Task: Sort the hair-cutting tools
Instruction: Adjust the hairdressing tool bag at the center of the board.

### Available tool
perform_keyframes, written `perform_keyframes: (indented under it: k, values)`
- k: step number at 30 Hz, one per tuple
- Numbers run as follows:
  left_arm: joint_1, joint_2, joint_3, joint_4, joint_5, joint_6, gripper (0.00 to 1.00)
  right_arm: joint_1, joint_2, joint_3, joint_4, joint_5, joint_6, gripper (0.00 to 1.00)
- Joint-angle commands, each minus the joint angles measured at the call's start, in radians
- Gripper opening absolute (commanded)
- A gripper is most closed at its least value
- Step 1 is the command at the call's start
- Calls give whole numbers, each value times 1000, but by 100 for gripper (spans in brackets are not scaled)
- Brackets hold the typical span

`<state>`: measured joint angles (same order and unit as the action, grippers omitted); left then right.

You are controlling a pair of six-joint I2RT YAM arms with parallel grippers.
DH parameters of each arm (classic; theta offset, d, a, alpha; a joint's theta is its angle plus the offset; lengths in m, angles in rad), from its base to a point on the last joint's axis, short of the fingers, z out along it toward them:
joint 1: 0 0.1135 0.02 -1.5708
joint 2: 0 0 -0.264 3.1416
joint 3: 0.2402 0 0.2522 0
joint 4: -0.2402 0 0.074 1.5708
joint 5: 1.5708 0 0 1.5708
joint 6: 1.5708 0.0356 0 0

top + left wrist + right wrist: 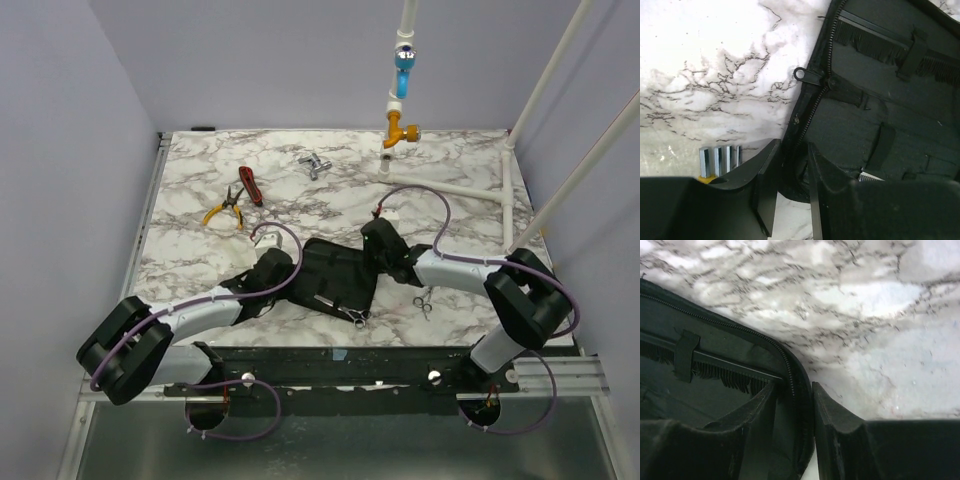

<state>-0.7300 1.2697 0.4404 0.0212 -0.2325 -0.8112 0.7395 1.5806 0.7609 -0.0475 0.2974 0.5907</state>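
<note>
Left tool (792, 150) and right tool (793, 387) opening at zippered rim of black fabric case (335, 270); toothed comb (870, 37) strapped inside

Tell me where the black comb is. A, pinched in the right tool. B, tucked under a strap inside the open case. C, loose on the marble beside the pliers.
B: the comb sits under a strap inside the case.
</note>
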Motion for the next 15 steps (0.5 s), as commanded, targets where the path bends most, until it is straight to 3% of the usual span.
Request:
perform_keyframes:
  k: [1,7,11,15]
  values:
    - [-29,-28,-64,1,58,-78,30,26,40,103,-3,-110,-32,39]
    - [-29,-78,-46,-61,11,-81,45,26,-113,107,-135,-50,-30,60]
    - [-28,-105,-33,-81,-7,-74,53,25,-272,-2,-163,-82,-4,63]
    - [-26,-107,-25,-84,-10,-62,54,25,-412,-155,-124,-147,51,63]
